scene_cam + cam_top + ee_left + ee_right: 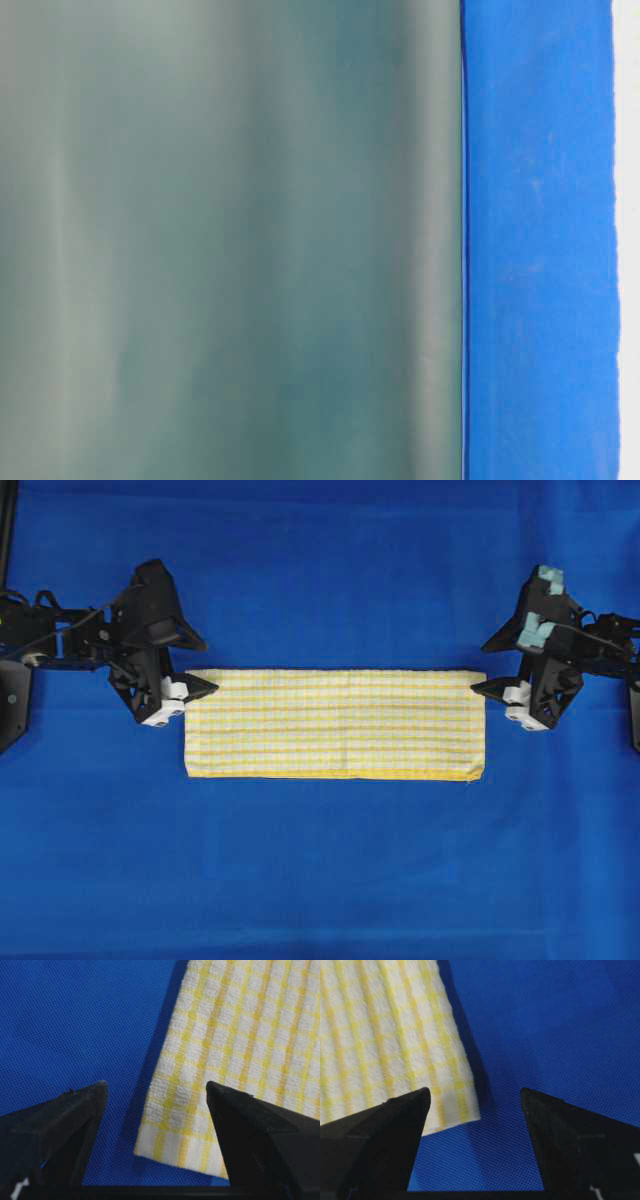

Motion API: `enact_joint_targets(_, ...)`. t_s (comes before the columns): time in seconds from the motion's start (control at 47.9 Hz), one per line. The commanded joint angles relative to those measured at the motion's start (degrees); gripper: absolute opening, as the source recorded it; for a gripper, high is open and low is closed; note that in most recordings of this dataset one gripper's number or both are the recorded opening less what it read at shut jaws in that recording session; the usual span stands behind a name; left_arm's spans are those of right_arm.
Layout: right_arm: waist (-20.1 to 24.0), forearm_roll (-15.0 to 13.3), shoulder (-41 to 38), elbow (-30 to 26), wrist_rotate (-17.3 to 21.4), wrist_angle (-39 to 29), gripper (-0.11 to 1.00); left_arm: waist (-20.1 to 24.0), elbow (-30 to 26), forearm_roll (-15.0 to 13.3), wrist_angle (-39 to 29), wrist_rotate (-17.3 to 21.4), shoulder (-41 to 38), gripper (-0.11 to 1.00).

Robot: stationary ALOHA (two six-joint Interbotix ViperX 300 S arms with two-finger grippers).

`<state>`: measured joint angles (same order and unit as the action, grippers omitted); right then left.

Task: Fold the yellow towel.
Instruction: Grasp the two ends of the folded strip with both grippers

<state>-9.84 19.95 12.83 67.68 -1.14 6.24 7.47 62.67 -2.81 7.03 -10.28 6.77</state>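
Observation:
The yellow towel (335,725) lies flat on the blue table as a long folded strip, white with yellow checks and a yellow hem along its near edge. My left gripper (186,702) stands open at the strip's far left corner, apart from the cloth. In the left wrist view that corner of the towel (240,1035) shows between the spread fingers of the gripper (156,1085). My right gripper (497,705) is open at the far right corner. The right wrist view has the towel (380,1035) corner partly behind one finger, and the gripper (474,1091) holds nothing.
The blue table cover (320,880) stretches on all sides of the towel. The table-level view is mostly filled by a blurred grey-green surface (230,240), with a strip of blue cloth (540,240) at its right.

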Motion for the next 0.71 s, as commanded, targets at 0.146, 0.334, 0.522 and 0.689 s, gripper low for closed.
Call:
enact_joint_targets(0.146, -0.09, -0.09, -2.9, -2.02, -0.44, 0.44, 0.74, 0.35, -1.14, 0.09, -2.02, 0.0, -2.2, 0.73)
enact_joint_targets(0.334, 0.09, -0.62, -3.25, -2.29, -0.88, 0.26, 0.69, 0.62, -1.85, 0.09, -5.36, 0.0, -2.99, 0.7)
enact_joint_targets(0.522, 1.23, -2.37, -3.25, -2.29, -0.88, -0.35, 0.35, 0.62, -3.25, 0.09, -10.28, -0.09, -3.6, 0.52)
enact_joint_targets(0.689, 1.67, -3.08, -3.25, -2.37, -0.88, -0.35, 0.03, 0.62, -4.48, 0.09, -14.24, 0.18, -4.04, 0.13)
